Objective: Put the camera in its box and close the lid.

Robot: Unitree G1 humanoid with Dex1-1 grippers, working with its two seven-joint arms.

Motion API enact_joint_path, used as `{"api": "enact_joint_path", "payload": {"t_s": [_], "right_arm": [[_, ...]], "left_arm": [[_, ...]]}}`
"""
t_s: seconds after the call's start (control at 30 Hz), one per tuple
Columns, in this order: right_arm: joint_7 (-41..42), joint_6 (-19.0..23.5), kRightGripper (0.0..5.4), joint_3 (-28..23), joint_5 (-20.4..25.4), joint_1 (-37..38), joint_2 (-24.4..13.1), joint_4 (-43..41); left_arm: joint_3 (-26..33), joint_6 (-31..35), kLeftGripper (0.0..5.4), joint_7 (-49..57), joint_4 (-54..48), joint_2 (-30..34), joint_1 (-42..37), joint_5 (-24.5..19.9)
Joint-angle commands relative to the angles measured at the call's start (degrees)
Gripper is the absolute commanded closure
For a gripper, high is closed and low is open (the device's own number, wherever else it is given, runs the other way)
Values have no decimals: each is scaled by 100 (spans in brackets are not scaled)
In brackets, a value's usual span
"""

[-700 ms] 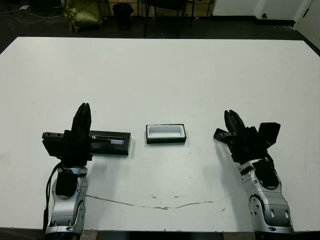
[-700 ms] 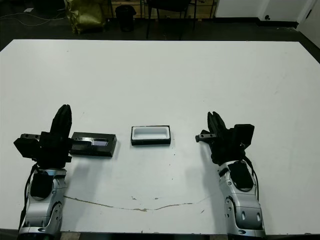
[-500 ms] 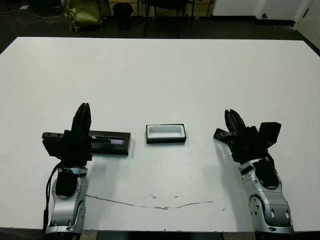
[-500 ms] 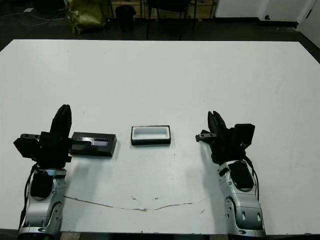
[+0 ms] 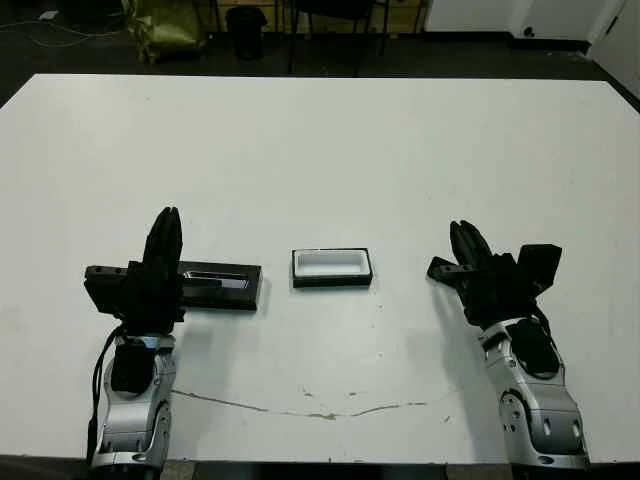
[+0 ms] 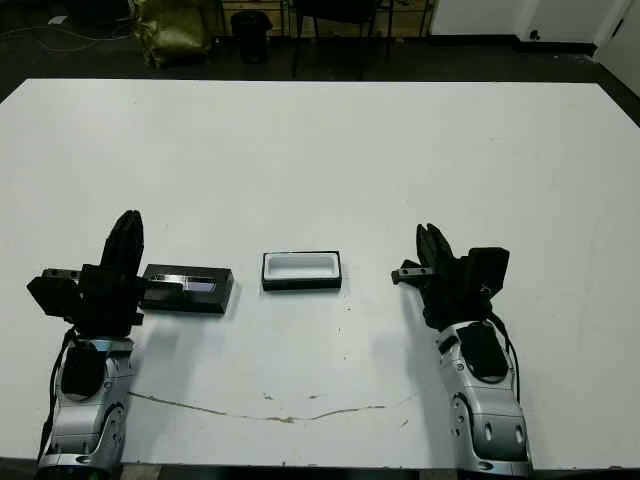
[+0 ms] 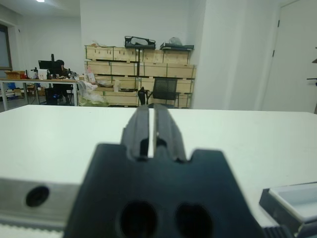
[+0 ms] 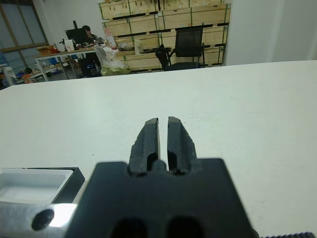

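Left eye view: box [image 5: 332, 267] sits open mid-tabletop [image 5: 330, 140], lid [image 5: 222, 285] beside left gripper [image 5: 167, 222]; both grippers' jaws pressed together, empty, right gripper [image 5: 467, 237] well apart.

No visible change since earlier.

The broad white bench [image 5: 330, 140] looks smooth and matt, with a thin rough crack at 6 o'clock. The small black rectangular box [image 5: 332, 267] has matt plastic-looking walls and a smooth white lining. The flat black rectangular lid [image 5: 222, 286] carries a glossy silvery stripe.
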Motion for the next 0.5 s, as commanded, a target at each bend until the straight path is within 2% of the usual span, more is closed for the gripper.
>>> {"api": "enact_joint_path", "payload": {"t_s": [0.03,0.2,0.37,0.5], "right_arm": [[89,71,540,-79,137,49,-78,34],[180,-129,540,-67,54,9,-152,169],[125,1,540,-48,69,10,-167,66],[125,-17,540,-51,11,0,-223,64]], "left_arm": [[-6,36,538,30,42,-6,54,71],[-10,54,538,49,7,12,72,109],[18,-71,538,-37,155,-4,0,0],[0,18,538,30,61,4,32,84]]}}
